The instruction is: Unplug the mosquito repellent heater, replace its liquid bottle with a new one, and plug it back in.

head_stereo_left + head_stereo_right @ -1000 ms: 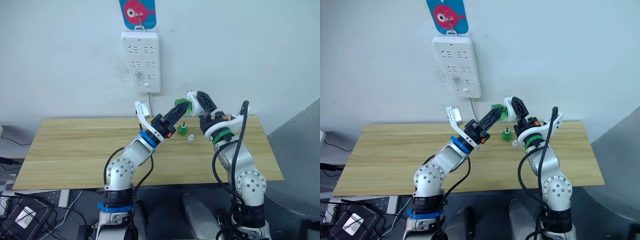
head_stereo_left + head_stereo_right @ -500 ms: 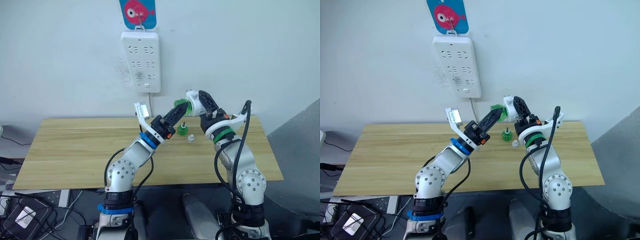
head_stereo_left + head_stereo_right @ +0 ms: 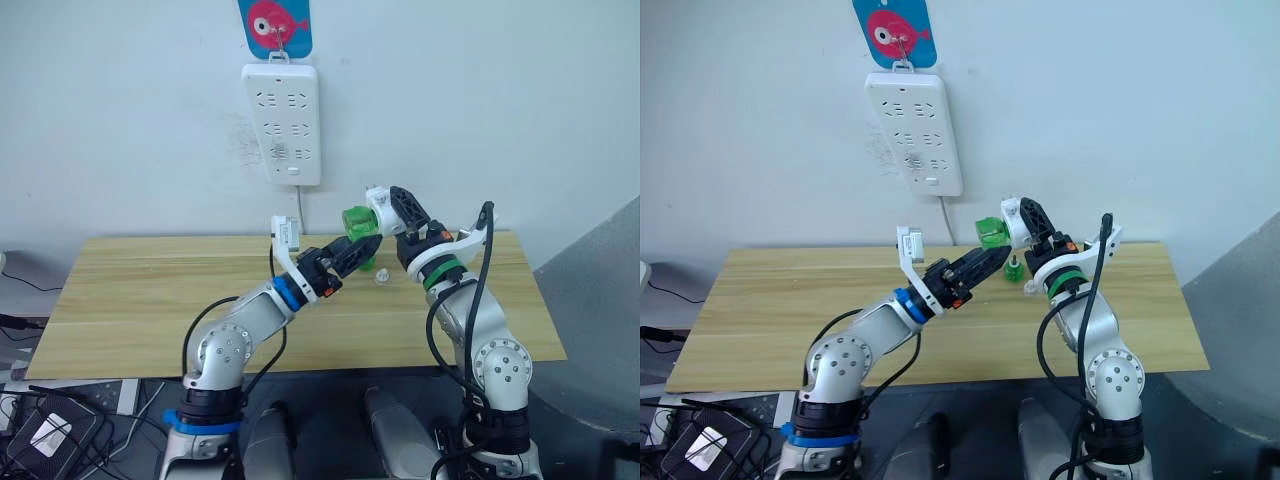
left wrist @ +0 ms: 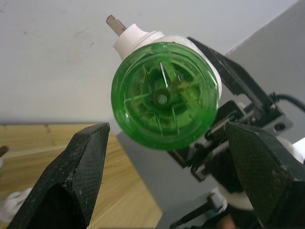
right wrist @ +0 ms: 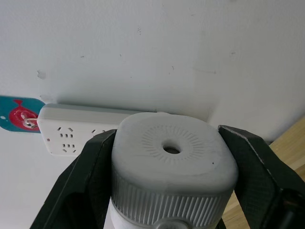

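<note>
Left eye view: 1 mosquito repellent heater [image 3: 378, 203], white, sits just right of frame centre, held above the wooden table [image 3: 150, 290] by the right gripper [image 3: 393, 209], whose 2 black fingers pinch it from both sides. 1 green bottle [image 3: 358, 221] is attached to the heater's lower-left end. The left gripper [image 3: 357, 254] reaches up from lower left, tips just under the bottle, jaws spread, holding nothing. 1 small clear cap [image 3: 381, 277] lies on the table right of centre. 1 white power strip [image 3: 283, 122] hangs on the wall at top centre, under 1 blue tag with a pink fish [image 3: 275, 24]. Right eye view: same scene, plus 1 second green bottle [image 3: 1013, 268] standing on the table just right of the left gripper tips. Left wrist view: round green bottle base fills upper centre, 1 metal prong [image 4: 114, 23] sticks out at upper left, the 2 left fingers [image 4: 78, 167] stand wide apart in the lower corners, not touching the bottle. Right wrist view: heater top w/ 1 round vent hole [image 5: 170, 149] at centre, 2 right fingers [image 5: 88, 176] pressed on either side; power strip at left, mid-height.
</note>
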Motion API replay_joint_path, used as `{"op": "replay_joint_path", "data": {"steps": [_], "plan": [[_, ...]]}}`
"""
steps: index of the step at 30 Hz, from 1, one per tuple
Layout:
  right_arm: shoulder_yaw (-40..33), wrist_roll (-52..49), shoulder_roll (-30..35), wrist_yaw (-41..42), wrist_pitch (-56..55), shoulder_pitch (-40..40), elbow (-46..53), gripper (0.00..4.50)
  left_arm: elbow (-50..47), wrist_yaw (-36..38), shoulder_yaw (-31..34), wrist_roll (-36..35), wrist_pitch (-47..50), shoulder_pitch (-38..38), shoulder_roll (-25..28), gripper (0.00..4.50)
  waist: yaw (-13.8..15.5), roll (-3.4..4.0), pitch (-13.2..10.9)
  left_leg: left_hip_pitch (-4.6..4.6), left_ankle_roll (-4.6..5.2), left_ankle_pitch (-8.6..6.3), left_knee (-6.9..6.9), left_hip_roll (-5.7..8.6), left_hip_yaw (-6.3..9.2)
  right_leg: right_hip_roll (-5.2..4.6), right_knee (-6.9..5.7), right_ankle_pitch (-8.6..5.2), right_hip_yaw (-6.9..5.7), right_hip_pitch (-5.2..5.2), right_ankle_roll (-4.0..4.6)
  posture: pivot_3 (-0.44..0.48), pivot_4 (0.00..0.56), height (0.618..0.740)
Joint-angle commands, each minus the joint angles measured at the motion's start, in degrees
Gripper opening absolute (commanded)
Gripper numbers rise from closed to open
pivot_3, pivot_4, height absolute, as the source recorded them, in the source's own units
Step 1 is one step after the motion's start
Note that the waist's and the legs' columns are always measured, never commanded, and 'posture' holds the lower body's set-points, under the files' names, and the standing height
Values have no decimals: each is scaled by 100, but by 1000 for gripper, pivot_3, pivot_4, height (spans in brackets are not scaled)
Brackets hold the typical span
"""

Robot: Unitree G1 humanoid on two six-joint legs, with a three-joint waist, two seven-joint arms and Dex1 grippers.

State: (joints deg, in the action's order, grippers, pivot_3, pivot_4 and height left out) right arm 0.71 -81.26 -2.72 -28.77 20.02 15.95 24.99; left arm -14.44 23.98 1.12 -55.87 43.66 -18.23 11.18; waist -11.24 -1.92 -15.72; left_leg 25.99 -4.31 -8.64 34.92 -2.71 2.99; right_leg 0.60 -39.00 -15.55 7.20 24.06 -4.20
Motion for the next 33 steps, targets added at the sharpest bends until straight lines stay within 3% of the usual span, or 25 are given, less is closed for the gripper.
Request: {"op": "replay_joint_path", "data": {"steps": [1,6,13,21,33], "plan": [[-165,510,348,233,162,-14,184,3052,-433,566,-178,440,-181,184,510,4109,2,1,0,0,0,0,-1,0,0,0,0,0,1,1,0,-243,228,735],[46,2023,1834,1294,612,199,401,3052,-534,1118,113,1005,-585,490,1446,4109,7,1,0,-1,0,0,-1,0,-10,-4,2,-1,7,3,2,-244,230,735],[635,3740,2836,2560,658,525,746,3039,211,1615,849,1223,-764,-60,2374,4109,15,1,0,-6,0,0,-5,-3,-10,0,-2,-1,4,7,4,-222,230,735],[1127,5035,2864,3450,574,930,827,3038,1737,2125,1033,1715,-1219,-1378,2743,4109,26,1,0,-3,-1,0,-6,-2,-7,-2,2,0,-1,6,1,-221,225,735],[1084,5625,2406,3916,828,902,764,3036,3734,2834,591,2668,-2172,-2876,2269,4109,23,1,0,-1,-1,0,-6,-1,1,-4,-6,2,-10,5,-1,-245,229,735]]}}
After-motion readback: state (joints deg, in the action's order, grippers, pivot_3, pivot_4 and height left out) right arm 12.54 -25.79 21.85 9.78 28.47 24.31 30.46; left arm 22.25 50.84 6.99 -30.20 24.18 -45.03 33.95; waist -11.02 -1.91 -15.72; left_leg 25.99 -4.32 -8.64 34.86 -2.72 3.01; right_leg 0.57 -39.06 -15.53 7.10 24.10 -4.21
